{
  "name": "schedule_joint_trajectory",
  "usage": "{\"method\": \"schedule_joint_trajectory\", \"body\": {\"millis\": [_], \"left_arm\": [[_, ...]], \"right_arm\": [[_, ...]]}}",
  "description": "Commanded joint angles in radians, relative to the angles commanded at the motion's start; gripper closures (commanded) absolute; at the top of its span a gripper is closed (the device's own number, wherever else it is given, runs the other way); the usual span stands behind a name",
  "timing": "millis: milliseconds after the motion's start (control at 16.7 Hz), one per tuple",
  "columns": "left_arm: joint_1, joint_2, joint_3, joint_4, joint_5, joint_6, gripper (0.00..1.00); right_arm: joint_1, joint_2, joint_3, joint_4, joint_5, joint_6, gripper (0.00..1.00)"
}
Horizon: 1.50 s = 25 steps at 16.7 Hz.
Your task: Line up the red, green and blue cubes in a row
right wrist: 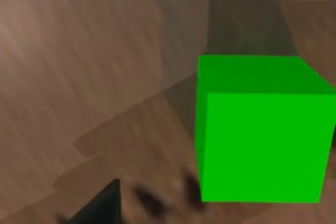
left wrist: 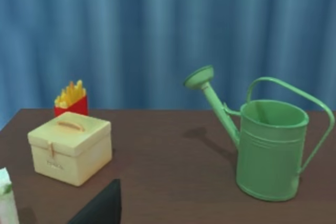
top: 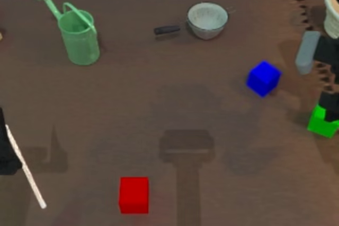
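The green cube (top: 321,123) sits on the table at the far right edge, and it fills much of the right wrist view (right wrist: 260,129). My right gripper (top: 330,110) hangs directly over it, open. One dark fingertip (right wrist: 102,205) shows beside the cube, apart from it. The blue cube (top: 263,78) lies left of and behind the green one. The red cube (top: 133,195) rests near the front edge, left of centre. My left gripper (top: 7,154) stays parked at the left edge, open, with one fingertip (left wrist: 102,205) showing and nothing held.
A pale green watering can (top: 79,35) stands at the back left. A white bowl (top: 207,19) with a dark-handled tool (top: 167,29) beside it sits at the back centre. The left wrist view shows a cream box (left wrist: 70,148) and a fries carton (left wrist: 71,100).
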Motion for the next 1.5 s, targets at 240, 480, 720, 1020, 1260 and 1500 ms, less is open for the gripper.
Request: {"method": "schedule_joint_trajectory", "body": {"millis": [240,480,720,1020,1260,1500], "left_arm": [[0.000,0.000,0.000,0.000,0.000,0.000,0.00],[0.000,0.000,0.000,0.000,0.000,0.000,0.00],[0.000,0.000,0.000,0.000,0.000,0.000,0.00],[0.000,0.000,0.000,0.000,0.000,0.000,0.00],[0.000,0.000,0.000,0.000,0.000,0.000,0.00],[0.000,0.000,0.000,0.000,0.000,0.000,0.00]], "right_arm": [[0.000,0.000,0.000,0.000,0.000,0.000,0.00],[0.003,0.019,-0.022,0.038,0.000,0.003,0.00],[0.003,0.081,-0.113,0.198,0.000,0.004,0.00],[0.002,0.133,-0.188,0.321,0.001,0.004,0.00],[0.002,0.133,-0.188,0.321,0.001,0.004,0.08],[0.002,0.133,-0.188,0.321,0.001,0.004,0.38]]}}
